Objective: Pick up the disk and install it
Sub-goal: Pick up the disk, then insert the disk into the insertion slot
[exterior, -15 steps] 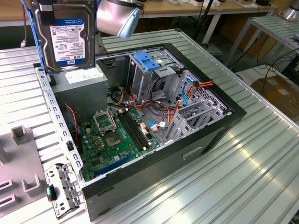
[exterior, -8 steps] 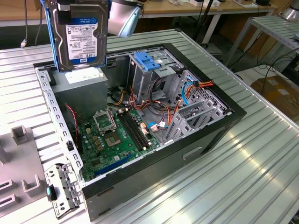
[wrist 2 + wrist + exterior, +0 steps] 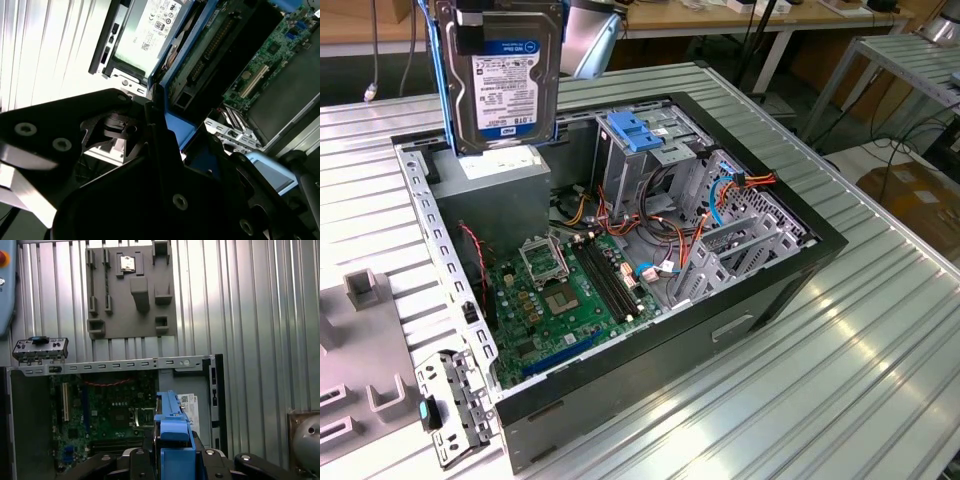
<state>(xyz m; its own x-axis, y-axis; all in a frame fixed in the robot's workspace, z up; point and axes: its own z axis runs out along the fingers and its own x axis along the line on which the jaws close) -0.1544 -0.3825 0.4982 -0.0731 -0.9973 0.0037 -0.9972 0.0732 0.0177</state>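
Blue rails run down the sides of the disk, which hangs upright above the open computer case on the tabletop in the exterior view. In the second wrist view, the disk's edge shows beside the grey box with a white sticker. In the first wrist view, the black gripper squeezes the disk tight, above the green board.
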